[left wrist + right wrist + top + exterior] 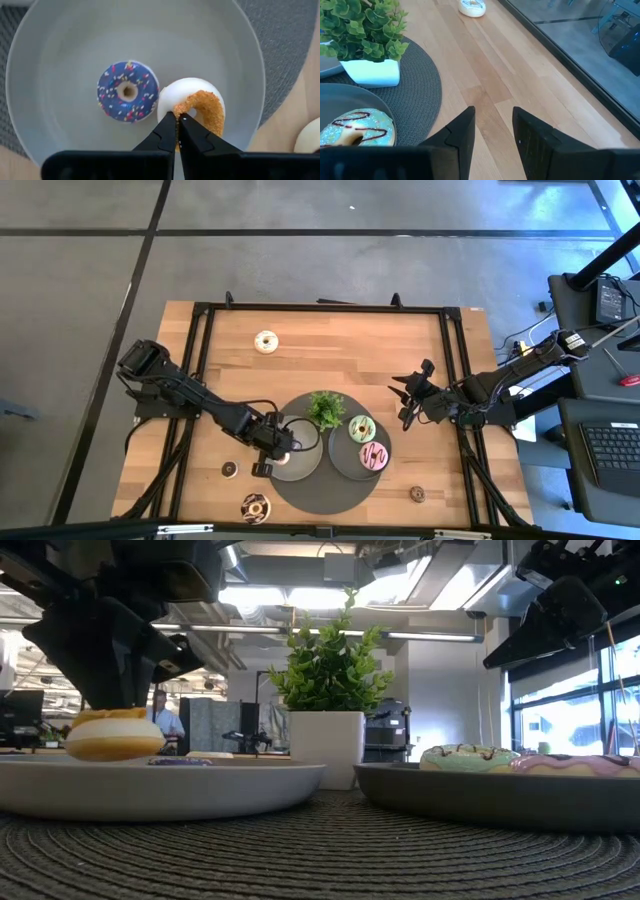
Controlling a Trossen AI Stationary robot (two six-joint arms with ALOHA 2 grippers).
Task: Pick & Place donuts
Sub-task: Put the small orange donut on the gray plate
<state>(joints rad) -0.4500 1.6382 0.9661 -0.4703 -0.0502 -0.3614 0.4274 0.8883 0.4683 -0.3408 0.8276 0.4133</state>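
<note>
High view gives us the wooden table (330, 345) filling the middle of the frame, and at its lower centre a round dark woven mat (322, 498) carrying two grey plates with a small potted plant (325, 409) above and between them. On the left plate (303, 466), our left gripper (177, 120) sits low over the dish with its fingers drawn nearly together on the rim of a white-iced donut (187, 92), which is tilted so its tan crumb side shows; just beside it, touching or almost touching, lies a blue sprinkled mini donut (127, 91) flat on the same plate. On the right plate (342, 461) we see a green-iced donut (361, 428) with chocolate drizzle and a pink-iced donut (374, 456) below it. Our right gripper (494, 125) hovers over bare wood to the right of the mat, its fingers apart and holding nothing. Loose on the table are another white donut (266, 341) at the upper left, a chocolate donut (254, 506) at the lower left edge, a dark mini (229, 469) left of the mat, and a brown mini (417, 494) at the lower right.
</note>
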